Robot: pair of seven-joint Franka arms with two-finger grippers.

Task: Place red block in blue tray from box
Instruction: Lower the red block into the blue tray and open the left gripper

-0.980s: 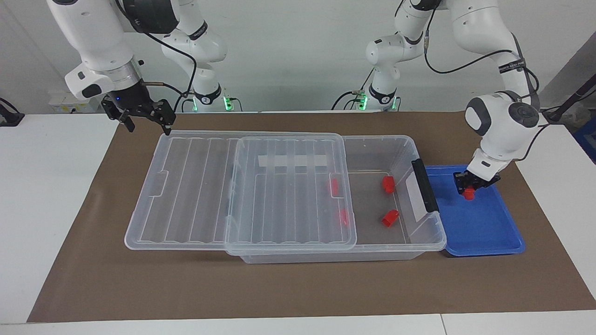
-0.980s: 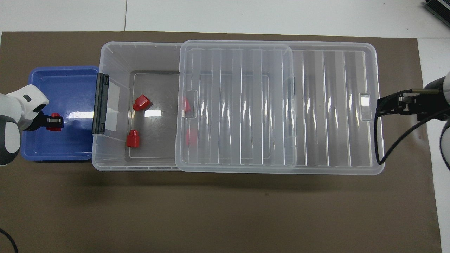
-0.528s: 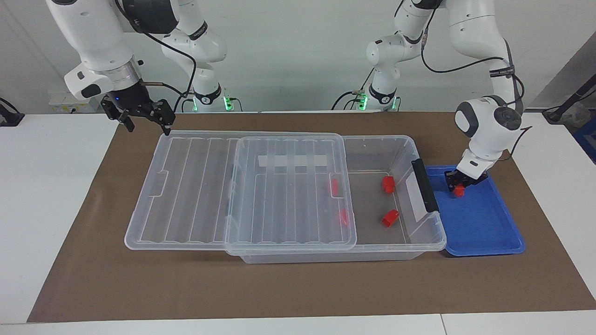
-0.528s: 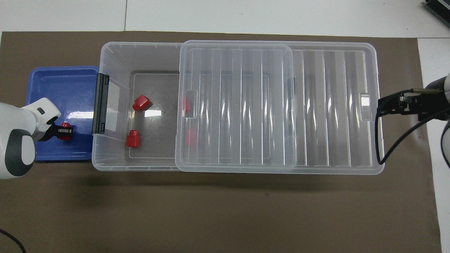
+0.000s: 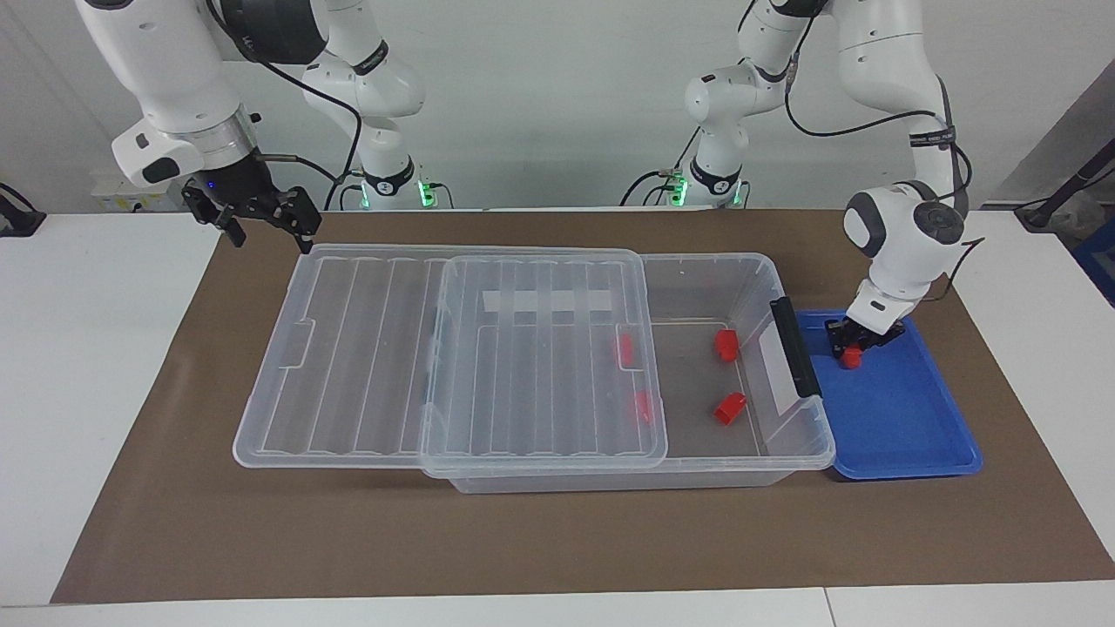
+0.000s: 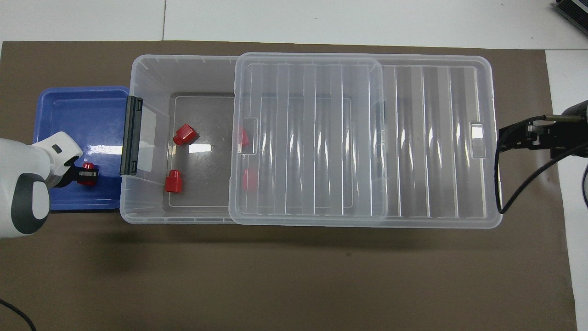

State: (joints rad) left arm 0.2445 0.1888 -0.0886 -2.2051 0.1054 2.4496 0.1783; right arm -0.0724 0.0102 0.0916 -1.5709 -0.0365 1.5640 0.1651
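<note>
My left gripper (image 5: 849, 347) is shut on a red block (image 5: 851, 358) and holds it low in the blue tray (image 5: 906, 427), in the tray's corner nearest the robots and the box. It also shows in the overhead view (image 6: 88, 173). The clear box (image 5: 797, 440) has its lid (image 5: 540, 348) slid toward the right arm's end, so the end by the tray is open. Two red blocks (image 5: 726, 344) (image 5: 730, 407) lie in the open part. Two more (image 5: 624, 348) (image 5: 643, 405) show through the lid. My right gripper (image 5: 261, 218) is open and up in the air beside the lid's end.
A second clear lid or tray (image 5: 340, 357) lies under the slid lid at the right arm's end. The box's black clip handle (image 5: 793, 347) stands between the box and the blue tray. A brown mat (image 5: 557, 540) covers the table.
My left gripper has carried the red block across the tray toward the robots and the box, and lower. My right gripper has drawn slightly away from the lid.
</note>
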